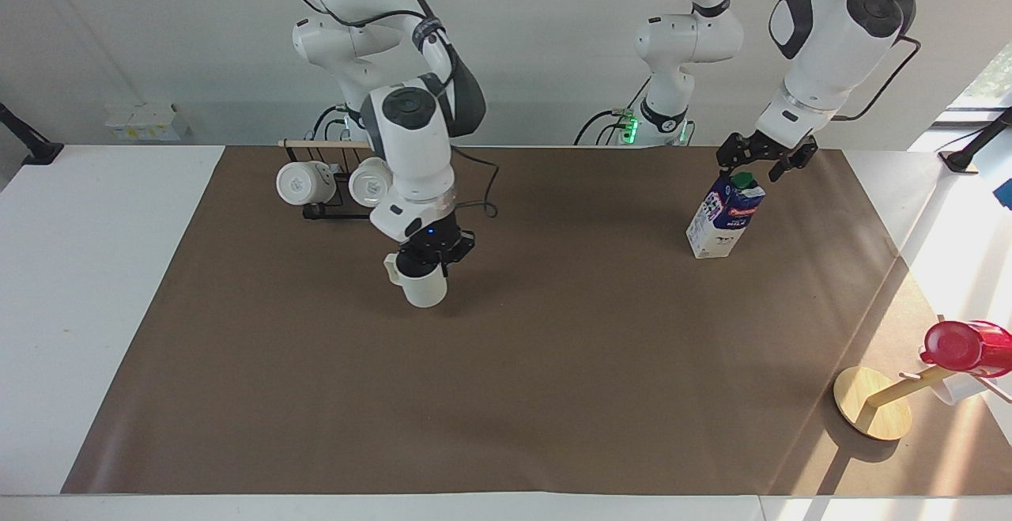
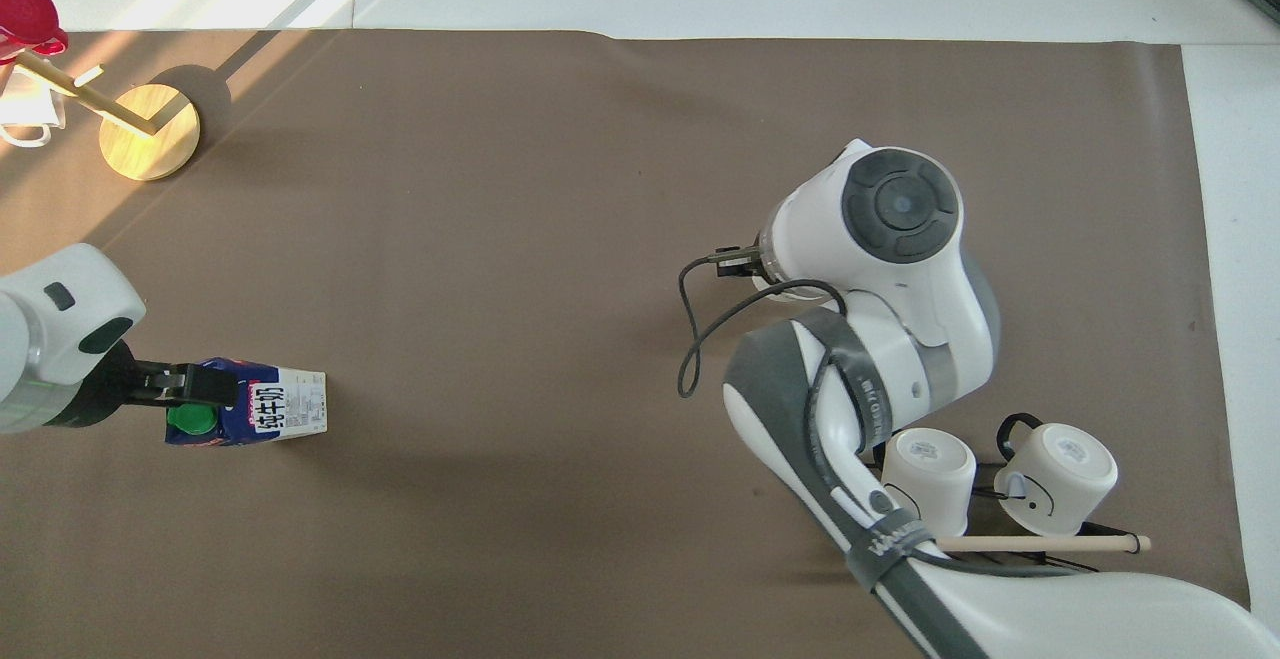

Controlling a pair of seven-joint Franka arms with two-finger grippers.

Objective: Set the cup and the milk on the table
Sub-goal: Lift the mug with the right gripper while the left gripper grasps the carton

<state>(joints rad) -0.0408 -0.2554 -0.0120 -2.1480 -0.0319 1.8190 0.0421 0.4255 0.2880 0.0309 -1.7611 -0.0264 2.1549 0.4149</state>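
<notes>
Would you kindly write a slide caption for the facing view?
Right gripper carries the cup over the table while left gripper sits at the milk carton's top.

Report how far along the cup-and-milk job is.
Nothing looks finished. In hand: the right claw is shut on the cup, low over the brown sheet of the table, beside the mug rack; whether it touches down is unclear. The open left claw is at the top of the upright milk. Left: release the cup, move the milk.
</notes>
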